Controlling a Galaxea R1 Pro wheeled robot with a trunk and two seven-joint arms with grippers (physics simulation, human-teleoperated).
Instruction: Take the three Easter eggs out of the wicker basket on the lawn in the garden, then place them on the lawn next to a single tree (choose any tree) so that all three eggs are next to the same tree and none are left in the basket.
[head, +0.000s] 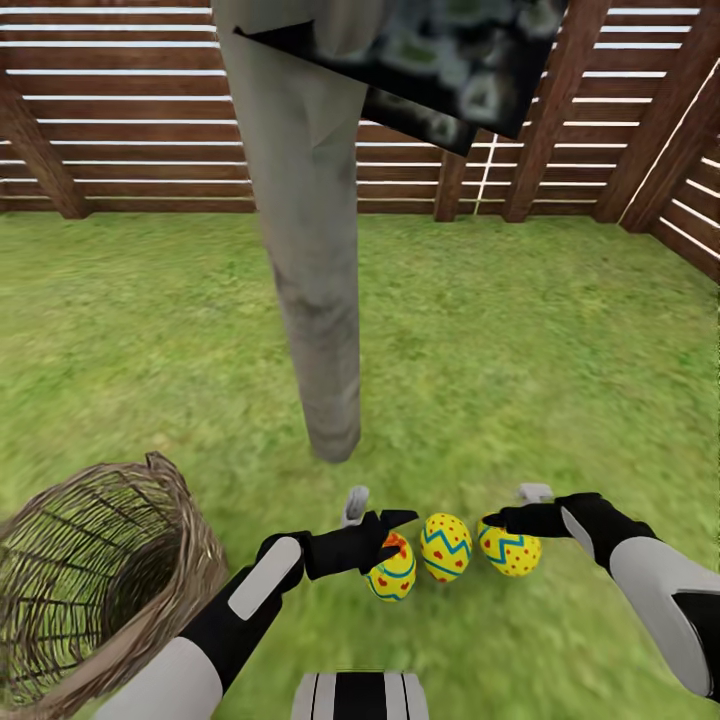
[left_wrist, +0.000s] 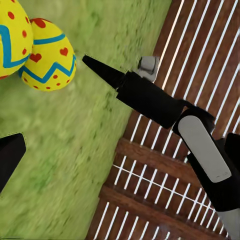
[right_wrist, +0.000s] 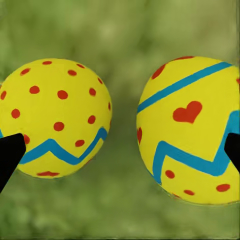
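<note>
Left gripper (head: 378, 528) hangs low over the lawn (head: 560, 330), fingers spread apart, nothing between them; the left egg (head: 392, 570) sits just under and beyond its dark fingertip, and whether they touch is unclear. In the left wrist view the other arm's black finger (left_wrist: 102, 71) points toward two eggs, near one (left_wrist: 50, 55) and far one (left_wrist: 12, 37), on grass, slatted fence behind it.

Right gripper (head: 512, 510) is also low, just right of the eggs, jaws wide apart and holding nothing; its dark fingertip sits at the right egg (head: 510, 550), contact unclear. Right wrist view looks straight at two eggs side by side on blurred grass: a dotted one (right_wrist: 55, 117) and one with a red heart (right_wrist: 192, 130), small gap between them, black fingertips (right_wrist: 10, 155) at both frame edges.

Middle egg (head: 446, 546) lies between the grippers, close to both neighbours. All three eggs are on the grass in a short row, out of the basket.

Basket (head: 190, 520) stands well to the left of the left gripper, beside that forearm, tilted, no eggs visible inside the open weave.

Tree (head: 310, 280) rises just beyond the eggs, pale trunk meeting the grass near them, dark leaf clump (head: 450, 60) overhead.

Fence (head: 120, 130) closes the garden far behind, turning a corner on the right.
</note>
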